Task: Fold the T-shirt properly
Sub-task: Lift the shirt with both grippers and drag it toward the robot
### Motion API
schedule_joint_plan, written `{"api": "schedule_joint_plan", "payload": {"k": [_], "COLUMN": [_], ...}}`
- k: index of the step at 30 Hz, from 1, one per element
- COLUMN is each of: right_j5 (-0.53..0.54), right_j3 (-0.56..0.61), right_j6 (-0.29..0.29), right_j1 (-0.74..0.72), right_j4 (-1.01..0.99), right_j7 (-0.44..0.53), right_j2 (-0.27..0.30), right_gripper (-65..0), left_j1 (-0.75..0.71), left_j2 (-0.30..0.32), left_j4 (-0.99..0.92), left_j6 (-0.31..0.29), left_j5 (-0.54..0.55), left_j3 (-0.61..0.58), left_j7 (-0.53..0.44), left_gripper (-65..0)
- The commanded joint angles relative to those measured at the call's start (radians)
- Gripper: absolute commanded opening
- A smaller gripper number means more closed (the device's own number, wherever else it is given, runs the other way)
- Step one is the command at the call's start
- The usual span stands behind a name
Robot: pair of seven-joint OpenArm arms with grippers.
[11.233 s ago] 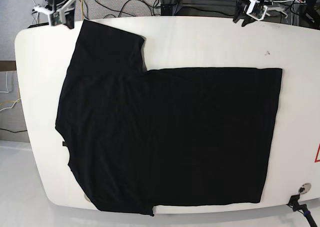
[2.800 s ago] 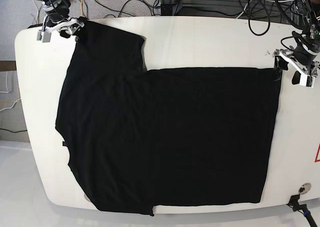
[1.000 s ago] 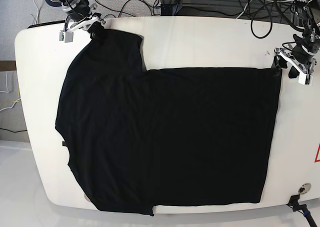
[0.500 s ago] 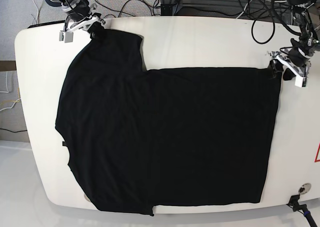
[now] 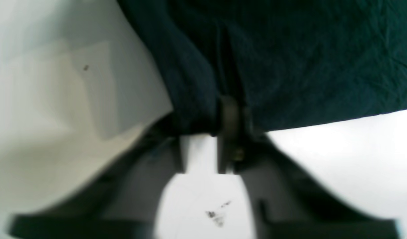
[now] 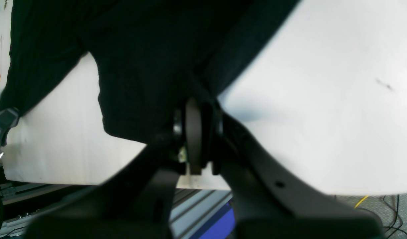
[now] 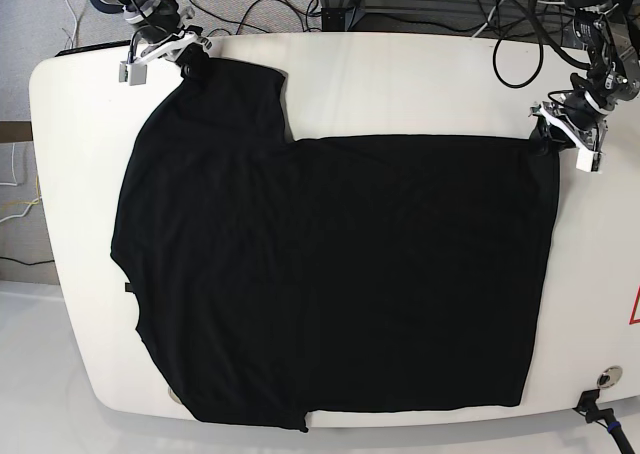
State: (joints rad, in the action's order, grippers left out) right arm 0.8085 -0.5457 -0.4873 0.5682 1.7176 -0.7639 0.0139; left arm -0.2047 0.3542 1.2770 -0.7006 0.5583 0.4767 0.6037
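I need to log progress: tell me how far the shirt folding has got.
Done: nothing folded; the T-shirt lies spread flat on the table. In hand: the right gripper pinches the sleeve corner, and the left gripper is still closing on the hem corner. Left: every fold.

White rounded table (image 7: 400,74) under even light, tangled cables (image 7: 250,4) on grey floor (image 7: 20,14) behind.

The base view looks straight down on the table (image 7: 400,79); both wrist views sit close above its edges.
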Motion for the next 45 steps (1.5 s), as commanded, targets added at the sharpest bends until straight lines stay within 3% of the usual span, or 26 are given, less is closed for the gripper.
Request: {"api": "schedule_joint_plan", "payload": {"k": [1,6,10,25,30,35,39,45], "right_j5": [0.009,0.009,0.01,0.021,0.104,0.108,0.125,0.136], "right_j3": [-0.003,-0.003,-0.004,-0.006,-0.015,-0.015,-0.015,-0.011], "right_j6": [-0.007,-0.009,-0.009,-0.012,-0.05,-0.05,-0.052,-0.046], "right_j1": [0.005,0.003,0.013,0.266,0.318,0.249,0.14,-0.066], "right_j4": [0.015,0.017,0.048,0.232,0.244,0.272,0.267,0.249], "right_j7": [0.008,0.008,0.008,0.008,0.01,0.01,0.008,-0.018], "right_j2": [0.007,0.007,0.007,-0.016,-0.027,0.001,0.054,0.107], "right_gripper": [-65.0,-65.0,-65.0,-65.0,-65.0,-65.0,-65.0,-65.0], "left_j1": [-0.006,-0.006,-0.028,-0.378,-0.454,-0.347,-0.184,-0.016], "left_j2": [0.009,0.012,0.01,0.007,-0.027,-0.034,-0.034,-0.036], "left_j4": [0.002,0.005,0.111,0.408,0.481,0.511,0.507,0.424], "left_j6": [0.002,0.002,0.002,0.002,0.002,0.002,0.002,0.002], "left_j5": [-0.027,-0.027,-0.027,-0.027,-0.027,-0.028,-0.033,-0.034], "left_j3": [-0.002,-0.002,0.001,0.063,0.138,0.19,0.188,0.123], "left_j7": [0.043,0.04,0.049,0.066,0.066,0.08,0.206,0.213], "left_gripper": [-65.0,-65.0,-65.0,-65.0,-65.0,-65.0,-65.0,-65.0]}}
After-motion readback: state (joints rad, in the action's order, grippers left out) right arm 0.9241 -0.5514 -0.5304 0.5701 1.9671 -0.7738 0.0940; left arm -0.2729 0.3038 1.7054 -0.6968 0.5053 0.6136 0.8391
